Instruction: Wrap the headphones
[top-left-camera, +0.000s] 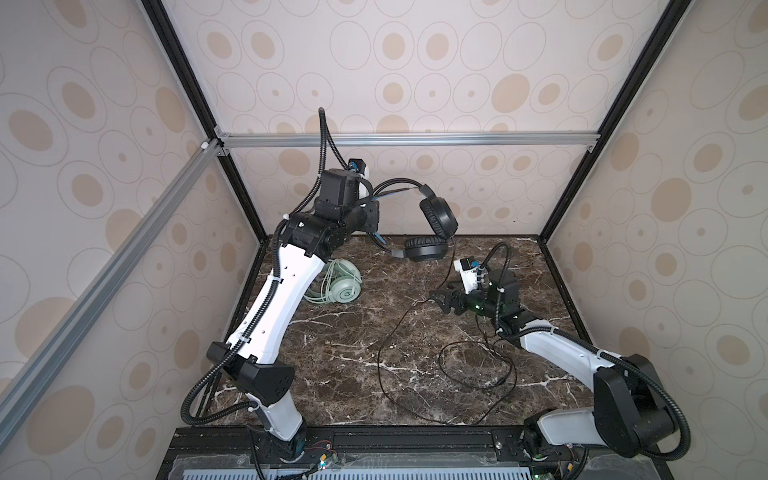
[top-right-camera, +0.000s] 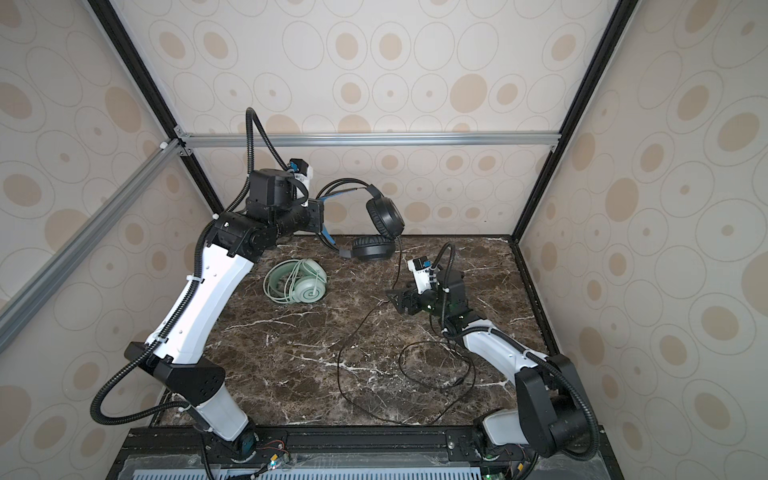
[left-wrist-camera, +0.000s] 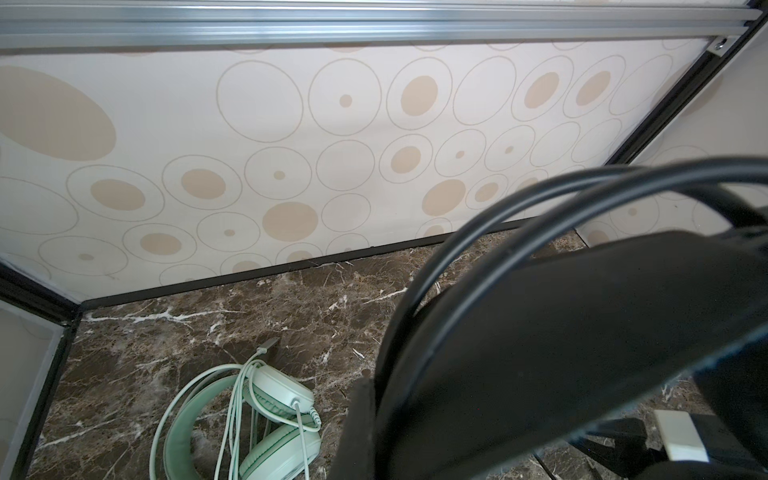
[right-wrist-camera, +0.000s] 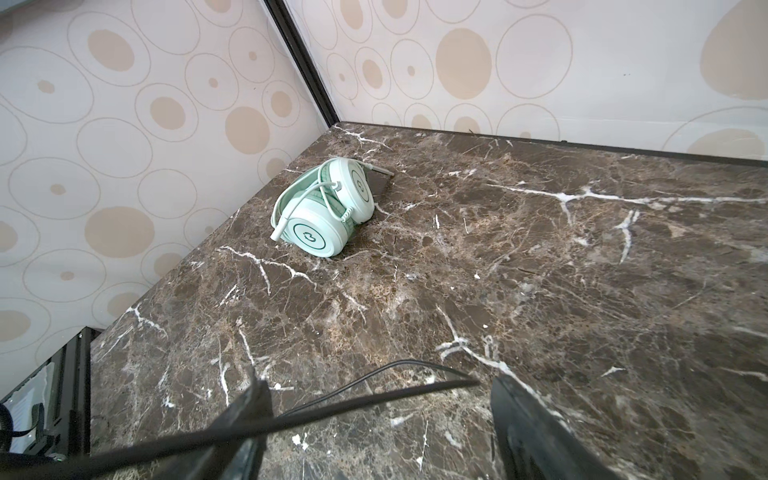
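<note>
Clock ref: 6 = robot base edge, 12 = back wall. At ~5 o'clk, the black cable (top-left-camera: 379, 361) is seen lying slack on the marble table (top-left-camera: 332, 374): one long bend plus one closed loop, plug end not made out. At ~3 o'clk the right gripper (top-left-camera: 438, 297) is held low w/ jaws wide apart. In the wrist view the cable is run between them and across one finger (right-wrist-camera: 255, 395), nothing pinched. At ~12 the black headset (top-left-camera: 436, 216) is held off the table by the left gripper (top-left-camera: 374, 212), clamped on the headband. Cups hang toward 1 o'clk, and the cable drops from them toward the right gripper. At ~10 the mint headset (top-left-camera: 338, 286) lies folded on the table, its pale cable wound around it, so it is judged done. Step in hand, judged: cable capture for 1st turn on the black set. To be done well: cable to be pinched close to the cups, not mid-slack; tension kept light so the headband isn't dragged out of the left grip; the loop at 5 fed in w/o knotting. Count: headsets 2 (1 black, 1 mint), cables 2, grippers 2.
</note>
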